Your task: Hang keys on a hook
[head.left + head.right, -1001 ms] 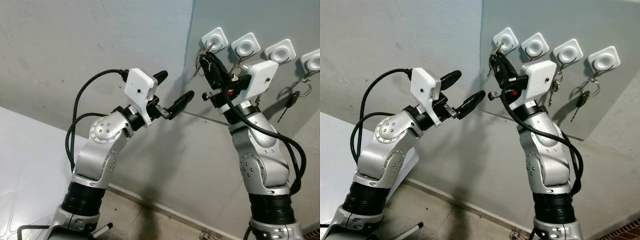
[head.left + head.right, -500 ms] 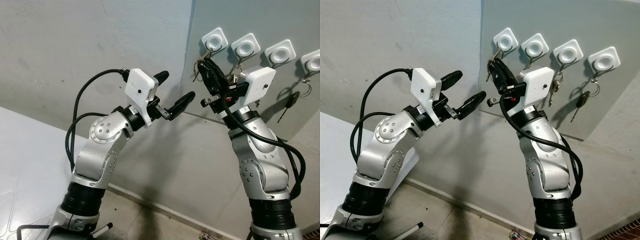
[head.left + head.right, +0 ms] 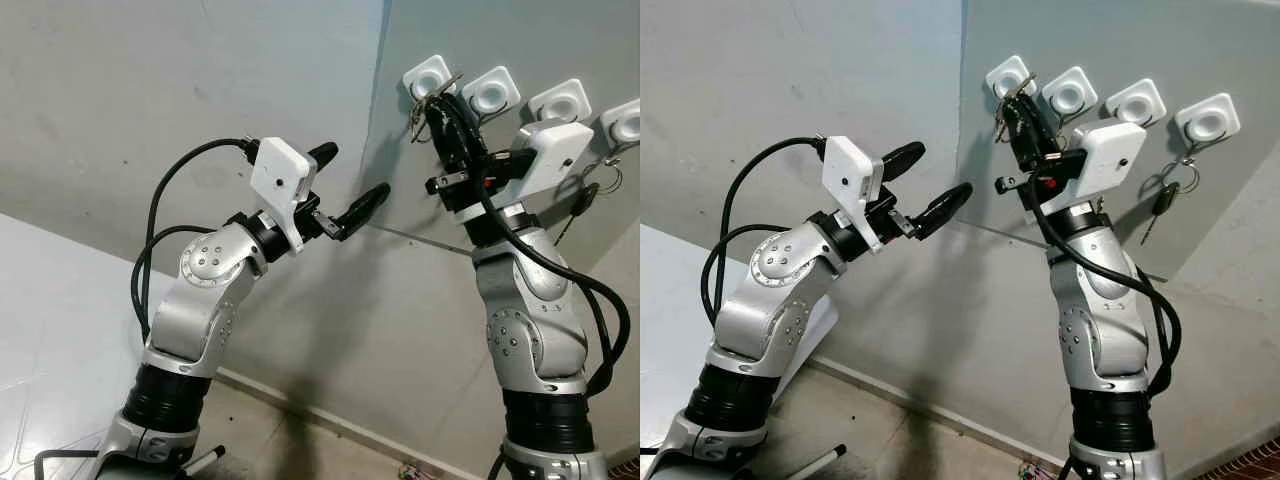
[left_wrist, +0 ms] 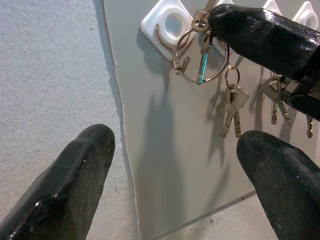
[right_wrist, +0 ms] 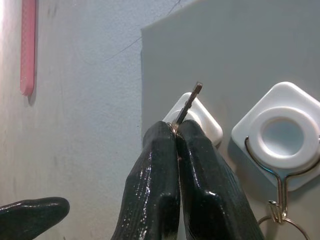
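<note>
My right gripper is raised to the grey wall panel and is shut on a bunch of keys. Its large ring hangs right at the wire hook of the leftmost white hook. I cannot tell whether the ring is over the wire. In the right wrist view the fingertips pinch a key in front of that hook. My left gripper is open and holds nothing. It hovers lower, to the left of the panel, pointing at the hooks.
Three more white hooks run rightwards along the panel: the second, third and fourth. Small keys hang from the second, and a black car key from the fourth. The panel's left edge meets the plaster wall.
My right gripper dipped slightly, then rose and moved right with the keys, bringing the ring up against the leftmost hook. The left arm has stayed put.
</note>
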Controlling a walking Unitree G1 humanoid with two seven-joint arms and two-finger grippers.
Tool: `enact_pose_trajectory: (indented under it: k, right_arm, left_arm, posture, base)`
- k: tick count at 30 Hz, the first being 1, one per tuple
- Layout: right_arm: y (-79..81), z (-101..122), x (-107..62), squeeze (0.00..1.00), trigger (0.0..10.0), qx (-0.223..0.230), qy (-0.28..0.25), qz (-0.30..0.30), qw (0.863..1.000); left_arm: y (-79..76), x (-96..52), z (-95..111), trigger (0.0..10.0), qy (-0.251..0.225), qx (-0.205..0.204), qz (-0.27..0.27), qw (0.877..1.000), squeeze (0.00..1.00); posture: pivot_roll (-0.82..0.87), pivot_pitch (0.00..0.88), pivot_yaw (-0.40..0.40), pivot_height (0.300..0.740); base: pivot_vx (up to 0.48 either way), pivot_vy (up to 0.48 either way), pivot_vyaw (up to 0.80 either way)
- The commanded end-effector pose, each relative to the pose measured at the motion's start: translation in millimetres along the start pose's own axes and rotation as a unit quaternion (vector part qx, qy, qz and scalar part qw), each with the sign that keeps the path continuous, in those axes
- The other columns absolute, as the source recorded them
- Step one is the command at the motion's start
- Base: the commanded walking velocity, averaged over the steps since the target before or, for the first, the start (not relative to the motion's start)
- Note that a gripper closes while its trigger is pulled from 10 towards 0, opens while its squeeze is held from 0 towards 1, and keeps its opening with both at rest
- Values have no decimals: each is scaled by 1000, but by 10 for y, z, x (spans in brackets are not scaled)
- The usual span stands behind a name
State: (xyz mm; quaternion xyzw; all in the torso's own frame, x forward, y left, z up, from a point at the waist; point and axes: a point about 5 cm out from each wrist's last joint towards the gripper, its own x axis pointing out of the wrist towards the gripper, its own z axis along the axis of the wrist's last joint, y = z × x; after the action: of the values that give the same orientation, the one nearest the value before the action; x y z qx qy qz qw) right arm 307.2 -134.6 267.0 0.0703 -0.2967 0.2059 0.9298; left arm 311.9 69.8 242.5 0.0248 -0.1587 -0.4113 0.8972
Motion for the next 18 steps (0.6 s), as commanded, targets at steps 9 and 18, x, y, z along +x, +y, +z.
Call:
enact_pose_trajectory:
  k: [9,18]
  right_arm:
    - [-34,-69,-155,0,10000,10,18,-18,1000]
    - [-17,-153,-264,0,10000,17,40,-22,999]
  left_arm:
    - [-4,-12,34,10000,-2,6,4,1000,0]
    - [4,-1,37,10000,-2,7,2,1000,0]
  posture:
    - [-9,0,-24,740]
    - [-17,0,-13,740]
  base:
    - [0,0,0]
    - [0,0,0]
